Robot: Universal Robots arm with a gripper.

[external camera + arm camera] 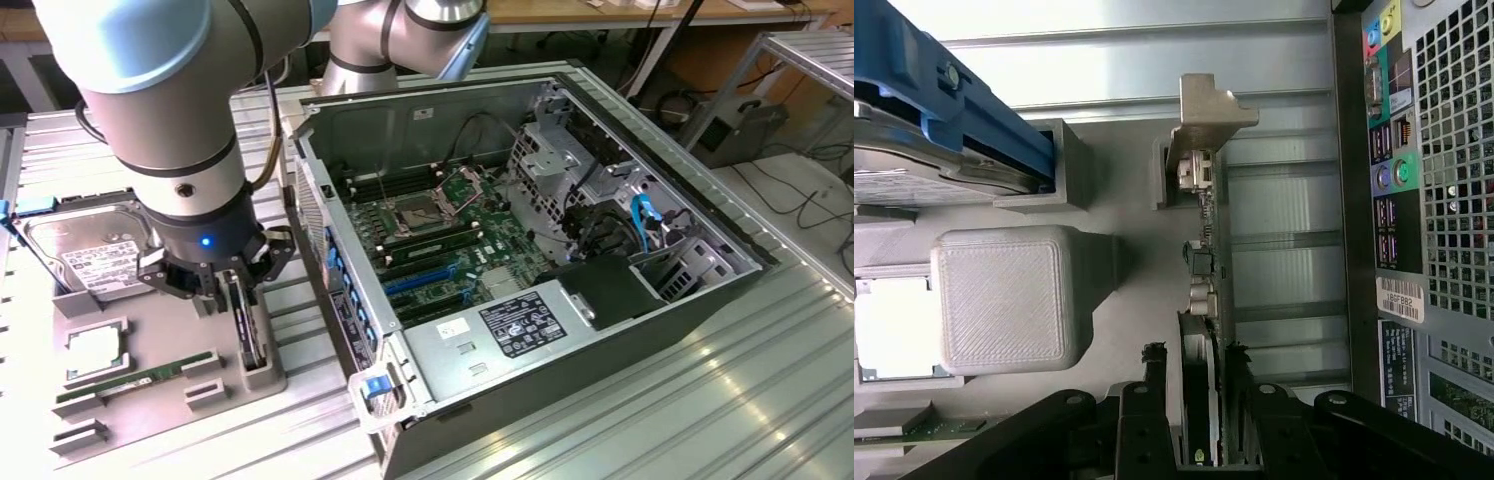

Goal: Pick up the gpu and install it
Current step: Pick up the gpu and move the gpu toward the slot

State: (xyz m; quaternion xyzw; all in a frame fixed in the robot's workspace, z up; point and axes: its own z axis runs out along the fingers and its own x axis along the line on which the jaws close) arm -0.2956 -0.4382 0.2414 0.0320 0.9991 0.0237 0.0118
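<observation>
The end effector (1194, 352) stands spread, its fingers (1154, 400) on either side of the upper edge of the gpu (1204, 250), which stands on edge in a slot of the grey holder (1124, 190) on the tabletop (747, 400), not yet pinched. Closing off-centre could, I judge, press on the fan or small components rather than the board and tilt the card. Its silver bracket (1209, 105) sits in a notch and might snag on lifting. Beyond, the open computer case (400, 130) stands near; a skewed grip would spoil alignment there.
</observation>
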